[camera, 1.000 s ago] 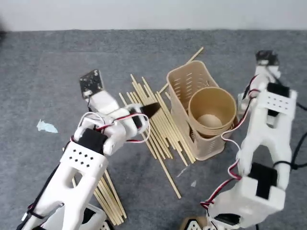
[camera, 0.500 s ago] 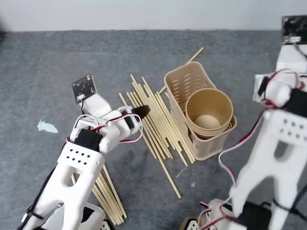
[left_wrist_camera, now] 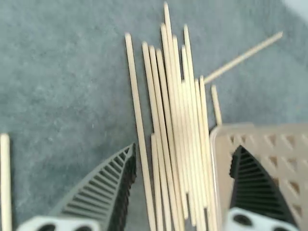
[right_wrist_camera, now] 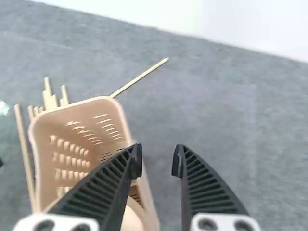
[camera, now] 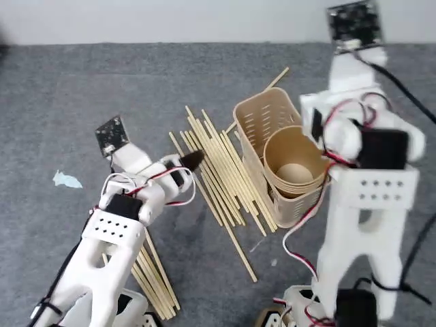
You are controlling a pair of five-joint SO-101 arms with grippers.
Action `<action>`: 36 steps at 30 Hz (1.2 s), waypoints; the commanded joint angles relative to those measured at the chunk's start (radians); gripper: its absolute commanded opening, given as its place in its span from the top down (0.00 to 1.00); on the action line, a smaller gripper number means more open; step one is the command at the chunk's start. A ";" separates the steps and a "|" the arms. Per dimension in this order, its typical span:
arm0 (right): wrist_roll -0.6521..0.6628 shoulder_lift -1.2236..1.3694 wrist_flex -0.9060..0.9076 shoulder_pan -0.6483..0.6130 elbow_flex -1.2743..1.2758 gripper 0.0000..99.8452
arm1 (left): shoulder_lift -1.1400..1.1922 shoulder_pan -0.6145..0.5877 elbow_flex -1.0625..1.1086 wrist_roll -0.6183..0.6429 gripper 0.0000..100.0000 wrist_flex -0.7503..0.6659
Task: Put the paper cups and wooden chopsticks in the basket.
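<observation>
Noted pale yellow chopsticks [camera: 219,174], a beige basket [camera: 262,117] with slotted walls, tan paper cups [camera: 298,162], a mottled grey table [camera: 68,88], and black ribbed fingers [left_wrist_camera: 115,187] on white arms [camera: 116,235].

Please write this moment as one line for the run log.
left gripper: open over chopsticks | right gripper: open, near basket | paper cups: in basket | chopsticks: on table

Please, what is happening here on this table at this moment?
On the grey table, the tan paper cups sit stacked inside the beige slotted plastic basket. The pale wooden chopsticks lie loose on the table beside it. The left gripper hangs open over them; the right gripper, open and empty, is above the basket.
</observation>
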 commanded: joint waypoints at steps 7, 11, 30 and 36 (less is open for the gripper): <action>-0.009 0.216 0.004 -0.071 -0.196 0.87 | -0.037 -0.029 -0.005 -0.006 0.70 -0.034; -0.008 0.286 0.004 -0.074 -0.203 0.87 | -0.035 -0.029 -0.005 -0.006 0.70 -0.034; 0.169 0.409 0.019 0.081 -0.233 0.99 | -0.029 -0.029 -0.004 -0.009 0.70 -0.032; 0.184 0.409 0.064 0.188 -0.316 0.99 | -0.029 -0.029 -0.004 -0.011 0.70 -0.032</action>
